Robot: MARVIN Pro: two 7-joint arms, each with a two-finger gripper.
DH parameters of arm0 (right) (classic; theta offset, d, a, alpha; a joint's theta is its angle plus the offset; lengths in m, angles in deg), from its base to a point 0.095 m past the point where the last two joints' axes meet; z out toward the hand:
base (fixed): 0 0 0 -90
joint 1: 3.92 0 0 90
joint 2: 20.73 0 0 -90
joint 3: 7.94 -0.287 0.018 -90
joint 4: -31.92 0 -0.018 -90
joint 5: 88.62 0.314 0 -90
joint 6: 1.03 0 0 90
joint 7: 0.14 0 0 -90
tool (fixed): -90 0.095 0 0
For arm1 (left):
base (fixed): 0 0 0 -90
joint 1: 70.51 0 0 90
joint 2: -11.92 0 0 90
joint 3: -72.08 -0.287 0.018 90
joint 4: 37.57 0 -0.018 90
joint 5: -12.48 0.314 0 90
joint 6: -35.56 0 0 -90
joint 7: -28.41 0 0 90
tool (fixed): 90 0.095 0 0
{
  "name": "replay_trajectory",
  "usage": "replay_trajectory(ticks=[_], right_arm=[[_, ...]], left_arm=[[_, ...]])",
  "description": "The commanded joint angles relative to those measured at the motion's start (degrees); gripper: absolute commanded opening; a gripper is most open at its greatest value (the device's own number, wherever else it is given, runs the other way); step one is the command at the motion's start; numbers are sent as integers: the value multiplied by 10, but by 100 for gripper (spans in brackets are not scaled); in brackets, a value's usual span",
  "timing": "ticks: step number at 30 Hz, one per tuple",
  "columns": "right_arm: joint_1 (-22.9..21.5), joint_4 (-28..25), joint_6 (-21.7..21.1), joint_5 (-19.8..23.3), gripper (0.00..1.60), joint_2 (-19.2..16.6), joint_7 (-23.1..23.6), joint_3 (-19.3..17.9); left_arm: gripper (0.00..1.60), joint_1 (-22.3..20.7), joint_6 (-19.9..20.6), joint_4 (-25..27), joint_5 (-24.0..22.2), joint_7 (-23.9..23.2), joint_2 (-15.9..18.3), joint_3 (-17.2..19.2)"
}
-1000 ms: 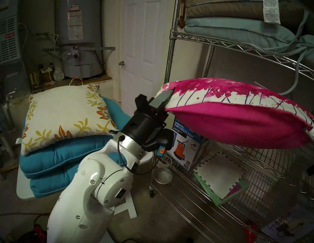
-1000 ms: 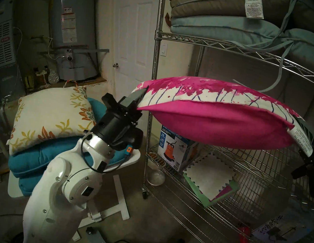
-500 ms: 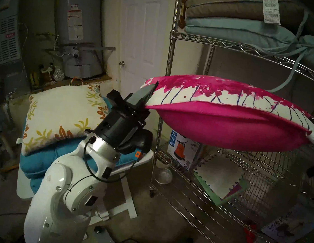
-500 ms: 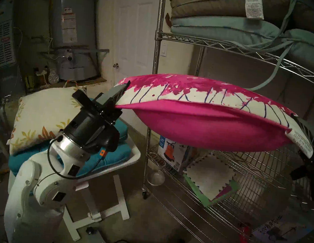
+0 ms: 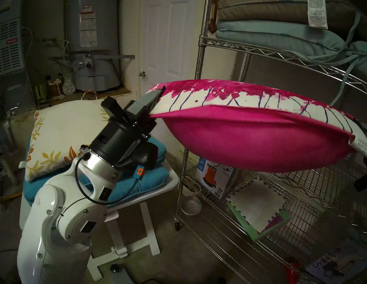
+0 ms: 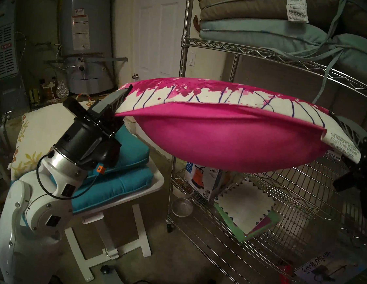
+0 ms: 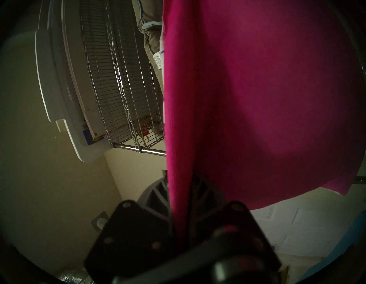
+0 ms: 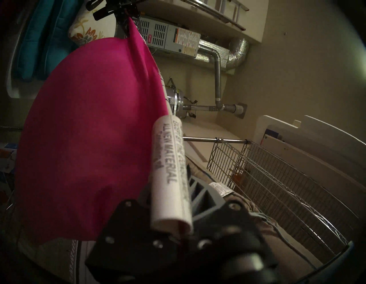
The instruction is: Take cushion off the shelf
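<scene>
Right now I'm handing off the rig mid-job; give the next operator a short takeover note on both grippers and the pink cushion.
Left gripper: shut on the pink cushion's left corner.
Right gripper: shut on its right corner, by the white tag.
The cushion hangs between both arms, sagging in the middle, in front of the wire shelf and resting on no tier.
Done: lifted off.
Left: carry it fully away and set it down, perhaps on the cushion stack on the white table.

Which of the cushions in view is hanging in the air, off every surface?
The pink cushion, shut in the left gripper and right gripper. The others lie stacked on the shelf or the white table.
</scene>
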Motion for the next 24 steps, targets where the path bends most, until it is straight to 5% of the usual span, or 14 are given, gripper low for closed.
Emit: replay_trajectory(ticks=[1, 17, 18, 24], right_arm=[[-49, 4, -62, 14, 0, -43, -19, -10], [-117, 4, -134, 10, 0, -160, -21, 28], [-138, 4, -195, 7, 0, -203, -27, 46], [-143, 4, -199, 8, 0, -217, -27, 48]], left_arm=[[0, -18, 16, 6, -17, 3, -7, 64], [0, -37, -10, 6, -42, -16, -6, 95], [0, -45, -13, 6, -45, -21, -4, 106], [0, -49, -13, 6, -46, -21, -3, 111]])
